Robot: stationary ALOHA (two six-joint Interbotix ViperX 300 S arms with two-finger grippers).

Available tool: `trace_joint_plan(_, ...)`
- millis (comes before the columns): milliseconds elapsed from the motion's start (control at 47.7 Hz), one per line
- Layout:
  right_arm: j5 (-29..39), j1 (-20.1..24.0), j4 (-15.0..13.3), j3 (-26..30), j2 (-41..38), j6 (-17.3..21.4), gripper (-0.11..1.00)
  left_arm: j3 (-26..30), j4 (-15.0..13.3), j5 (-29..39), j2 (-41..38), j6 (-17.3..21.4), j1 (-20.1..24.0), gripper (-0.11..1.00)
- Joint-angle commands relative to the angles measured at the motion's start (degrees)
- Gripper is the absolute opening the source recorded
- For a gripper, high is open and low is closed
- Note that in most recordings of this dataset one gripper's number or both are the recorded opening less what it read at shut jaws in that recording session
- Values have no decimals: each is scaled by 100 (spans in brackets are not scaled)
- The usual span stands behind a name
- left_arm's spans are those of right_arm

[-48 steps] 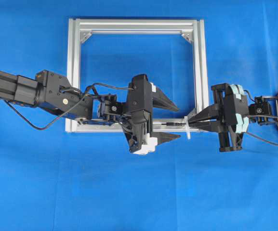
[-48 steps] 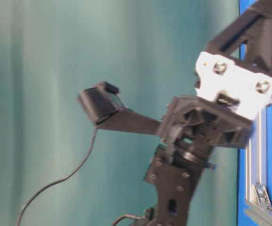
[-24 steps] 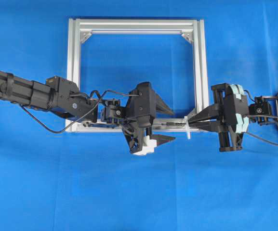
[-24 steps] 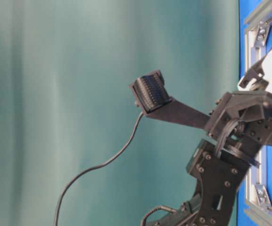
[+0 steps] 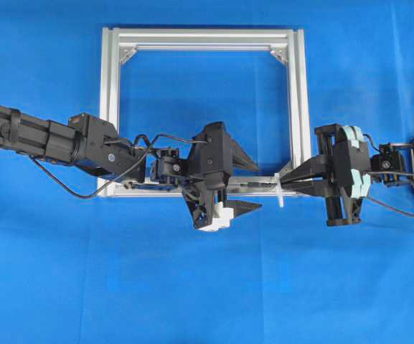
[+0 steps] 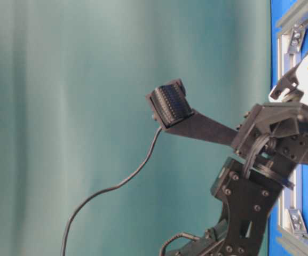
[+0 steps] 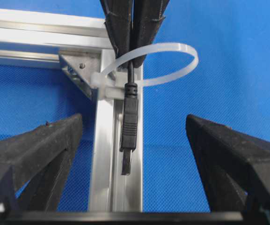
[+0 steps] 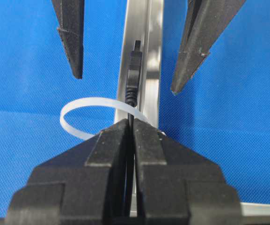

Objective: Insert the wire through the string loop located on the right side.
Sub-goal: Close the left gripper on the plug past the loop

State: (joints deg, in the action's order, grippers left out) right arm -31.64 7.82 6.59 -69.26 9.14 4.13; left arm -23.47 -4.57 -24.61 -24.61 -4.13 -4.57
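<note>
The right gripper (image 8: 131, 136) is clenched on the wire (image 7: 129, 140) just behind the string loop (image 7: 165, 63), pushing the plug end through the loop so it juts out over the aluminium frame (image 7: 104, 154); the left gripper (image 7: 132, 154) stands wide apart, holding nothing, its fingers either side of the plug (seemingly ready to take it); the loop is a thin, translucent white plastic band, the plug matte black and ribbed, the frame grooved silver.

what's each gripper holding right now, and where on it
The right gripper is shut on the wire, pinching the thin cable just behind the plug. The left gripper is open and holds nothing.
</note>
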Motion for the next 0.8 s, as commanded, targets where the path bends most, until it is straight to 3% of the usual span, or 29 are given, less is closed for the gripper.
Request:
trace_joint_plan(0, -53, 9, -9, 62, 44, -18, -4, 114, 9, -35, 114, 9, 18, 86)
trace_joint_plan(252, -53, 9, -9, 70, 44, -18, -4, 114, 18, -18, 114, 9, 18, 85)
trace_joint_plan(356, -44, 9, -9, 70, 44, -18, -4, 114, 9, -9, 114, 9, 18, 80)
trace_joint_plan(419, -53, 9, -9, 70, 44, -9, -4, 114, 18, -9, 114, 18, 18, 68)
trace_joint_plan(629, -44, 9, -9, 62, 44, -9, -4, 123, 26, -9, 114, 211, 18, 9)
trace_joint_plan(776, -53, 9, -9, 62, 44, -18, -4, 132, 26, -9, 114, 237, 18, 8)
